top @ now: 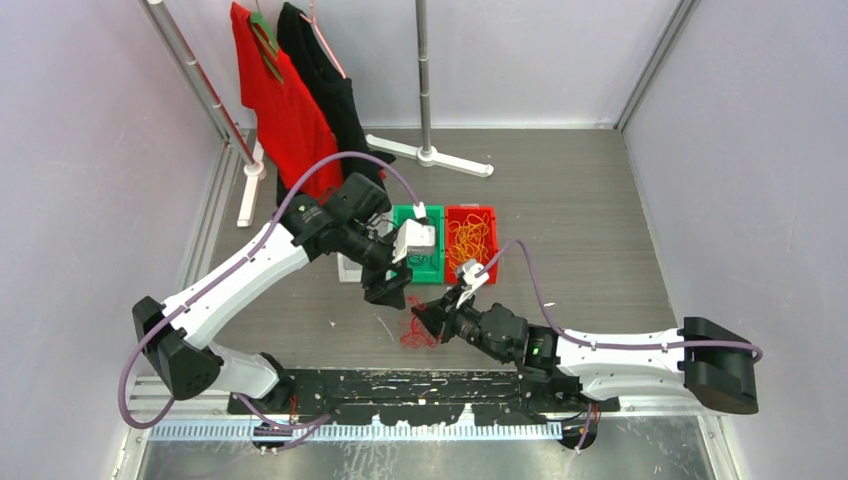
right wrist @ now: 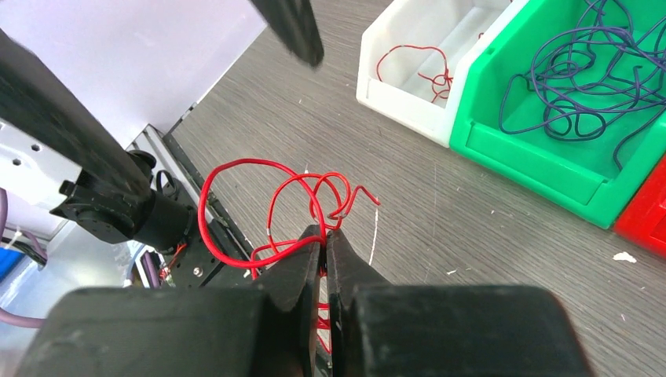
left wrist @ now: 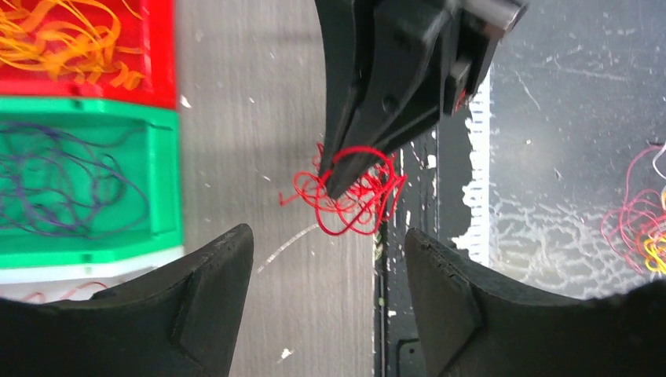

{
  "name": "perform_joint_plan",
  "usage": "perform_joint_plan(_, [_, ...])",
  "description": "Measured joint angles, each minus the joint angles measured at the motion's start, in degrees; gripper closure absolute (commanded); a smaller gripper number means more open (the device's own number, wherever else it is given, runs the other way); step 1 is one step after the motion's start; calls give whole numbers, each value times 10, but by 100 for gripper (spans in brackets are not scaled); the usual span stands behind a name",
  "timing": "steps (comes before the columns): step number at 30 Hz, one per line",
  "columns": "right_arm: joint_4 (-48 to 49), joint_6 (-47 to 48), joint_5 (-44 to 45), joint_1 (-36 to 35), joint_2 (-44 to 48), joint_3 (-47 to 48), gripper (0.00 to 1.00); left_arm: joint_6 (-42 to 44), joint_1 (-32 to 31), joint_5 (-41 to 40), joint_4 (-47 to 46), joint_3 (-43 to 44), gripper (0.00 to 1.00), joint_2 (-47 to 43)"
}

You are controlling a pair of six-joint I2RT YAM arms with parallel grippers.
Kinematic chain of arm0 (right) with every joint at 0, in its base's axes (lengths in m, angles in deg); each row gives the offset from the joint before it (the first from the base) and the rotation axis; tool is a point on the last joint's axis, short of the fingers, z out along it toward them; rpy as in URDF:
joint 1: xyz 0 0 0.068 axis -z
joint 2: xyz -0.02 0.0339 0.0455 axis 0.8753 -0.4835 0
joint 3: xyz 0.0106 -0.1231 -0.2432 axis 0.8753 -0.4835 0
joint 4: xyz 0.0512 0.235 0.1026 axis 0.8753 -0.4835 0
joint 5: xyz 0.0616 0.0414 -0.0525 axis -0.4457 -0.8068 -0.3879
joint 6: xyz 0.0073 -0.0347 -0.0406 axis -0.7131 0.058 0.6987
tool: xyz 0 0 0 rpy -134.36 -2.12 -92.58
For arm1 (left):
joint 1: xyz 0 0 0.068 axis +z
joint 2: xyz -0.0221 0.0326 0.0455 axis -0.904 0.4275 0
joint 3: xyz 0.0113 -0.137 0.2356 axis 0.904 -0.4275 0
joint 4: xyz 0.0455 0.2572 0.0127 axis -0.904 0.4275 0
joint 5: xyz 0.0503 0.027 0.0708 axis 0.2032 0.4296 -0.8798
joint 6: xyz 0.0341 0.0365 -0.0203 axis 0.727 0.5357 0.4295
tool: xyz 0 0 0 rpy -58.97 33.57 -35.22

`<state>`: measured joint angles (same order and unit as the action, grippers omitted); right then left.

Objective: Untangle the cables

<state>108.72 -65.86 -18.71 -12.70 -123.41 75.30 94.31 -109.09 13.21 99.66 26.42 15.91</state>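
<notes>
A loopy wad of red cable hangs from my right gripper above the grey table by its near edge, seen in the left wrist view and the right wrist view. My right gripper is shut on the red cable, its tip in the wad. My left gripper is open and empty, hovering just above and behind the wad. Dark purple cables lie in the green bin. Orange-yellow cables lie in the red bin. A red cable piece lies in the white bin.
A clothes rack with a red shirt and a black shirt stands at the back left. A stand base sits behind the bins. The black base plate runs along the near edge. More loose red and yellow wires lie beside it.
</notes>
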Motion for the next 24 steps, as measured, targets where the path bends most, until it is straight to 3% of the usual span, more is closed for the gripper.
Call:
perform_joint_plan(7, [-3, -2, -17, 0, -23, 2, 89, 2, 0, 5, 0, 28, 50, 0])
perform_joint_plan(24, [-10, -22, -68, 20, -53, 39, 90, 59, -11, 14, 32, 5, 50, 6])
